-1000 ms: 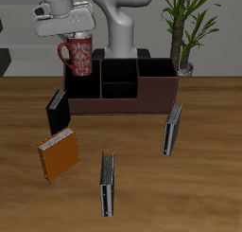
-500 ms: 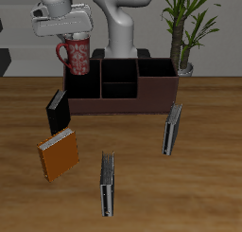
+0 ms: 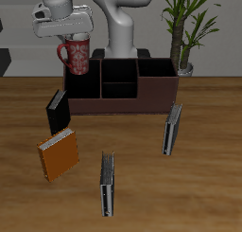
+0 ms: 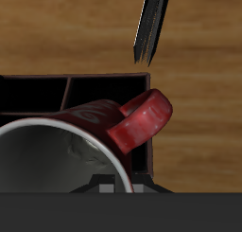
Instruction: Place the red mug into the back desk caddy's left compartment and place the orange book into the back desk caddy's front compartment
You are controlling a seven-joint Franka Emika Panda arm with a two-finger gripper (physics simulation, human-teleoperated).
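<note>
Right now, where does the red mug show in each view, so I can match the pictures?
Exterior view: the red mug hangs from the gripper, just above the end section of the desk caddy.
Wrist view: the mug fills the foreground, rim toward the camera, handle sticking out sideways.
Shared landmark: the black book standing near that caddy end, seen edge-on at the wrist.

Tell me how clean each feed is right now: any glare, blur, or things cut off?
Exterior view: soft, even light, no glare, no visible shadows under the standing books; the gripper and red mug are small and low in detail. Wrist view: sharp enough, but the mug fills the frame, cut off at its edge, hiding most of the caddy.
</note>
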